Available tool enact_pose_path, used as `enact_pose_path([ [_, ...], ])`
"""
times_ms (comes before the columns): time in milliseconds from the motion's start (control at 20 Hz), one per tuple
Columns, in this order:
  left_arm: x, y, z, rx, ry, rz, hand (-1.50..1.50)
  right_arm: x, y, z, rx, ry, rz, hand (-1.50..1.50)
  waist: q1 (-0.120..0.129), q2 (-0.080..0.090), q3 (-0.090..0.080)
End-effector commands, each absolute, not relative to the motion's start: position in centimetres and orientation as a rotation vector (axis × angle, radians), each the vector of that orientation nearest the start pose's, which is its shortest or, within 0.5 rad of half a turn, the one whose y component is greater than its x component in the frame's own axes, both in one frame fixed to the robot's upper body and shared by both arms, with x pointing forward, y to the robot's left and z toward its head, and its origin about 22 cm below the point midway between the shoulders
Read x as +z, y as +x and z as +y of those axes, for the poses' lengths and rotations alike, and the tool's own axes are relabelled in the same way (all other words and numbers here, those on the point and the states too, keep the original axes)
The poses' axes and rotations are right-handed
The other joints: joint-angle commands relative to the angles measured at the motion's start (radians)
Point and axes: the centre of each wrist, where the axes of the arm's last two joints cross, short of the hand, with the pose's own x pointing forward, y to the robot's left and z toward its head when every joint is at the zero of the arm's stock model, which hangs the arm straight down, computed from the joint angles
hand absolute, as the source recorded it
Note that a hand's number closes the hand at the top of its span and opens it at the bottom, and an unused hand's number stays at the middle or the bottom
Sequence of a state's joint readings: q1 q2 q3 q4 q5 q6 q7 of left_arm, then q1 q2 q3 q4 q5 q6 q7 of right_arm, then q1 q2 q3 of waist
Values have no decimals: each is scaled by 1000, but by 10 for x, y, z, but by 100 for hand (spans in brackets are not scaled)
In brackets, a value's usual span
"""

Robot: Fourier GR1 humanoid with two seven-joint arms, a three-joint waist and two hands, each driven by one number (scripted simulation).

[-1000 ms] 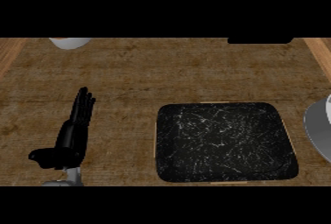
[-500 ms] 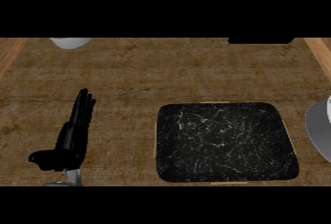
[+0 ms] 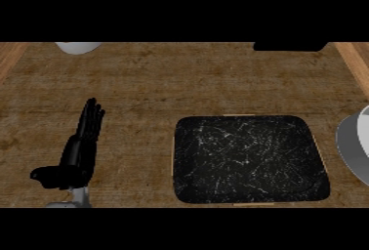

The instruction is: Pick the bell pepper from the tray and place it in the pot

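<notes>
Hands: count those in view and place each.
1: the left hand, open, at the lower left, beside the black tray. The right hand is out of view.

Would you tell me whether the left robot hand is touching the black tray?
Apart. The head view shows bare wooden counter between the left robot hand and the black tray.
</notes>
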State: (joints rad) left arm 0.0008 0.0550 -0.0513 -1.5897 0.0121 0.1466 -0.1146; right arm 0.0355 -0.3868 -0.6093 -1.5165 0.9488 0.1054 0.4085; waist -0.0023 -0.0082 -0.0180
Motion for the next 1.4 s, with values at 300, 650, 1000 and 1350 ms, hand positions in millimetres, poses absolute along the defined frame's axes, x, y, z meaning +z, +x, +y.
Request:
enact_pose_path([
  [300, 3, 239, 250, 63, 130, -1702, 0, 60, 189, -466, -108, -1237, -1142, -150, -5, 1, 21],
  [650, 7, 248, 217, 49, 112, -1707, 0, 61, 165, -481, -447, -1159, -1311, -150, -10, 6, 18],
  [1000, -2, 232, 232, 31, 106, -1685, 0, 65, 93, -549, -552, -1206, -1361, -150, -3, 7, 19],
  [1350, 14, 235, 221, 56, 99, -1706, 0, 55, 60, -545, -575, -1210, -1423, -150, -2, 7, 18],
])
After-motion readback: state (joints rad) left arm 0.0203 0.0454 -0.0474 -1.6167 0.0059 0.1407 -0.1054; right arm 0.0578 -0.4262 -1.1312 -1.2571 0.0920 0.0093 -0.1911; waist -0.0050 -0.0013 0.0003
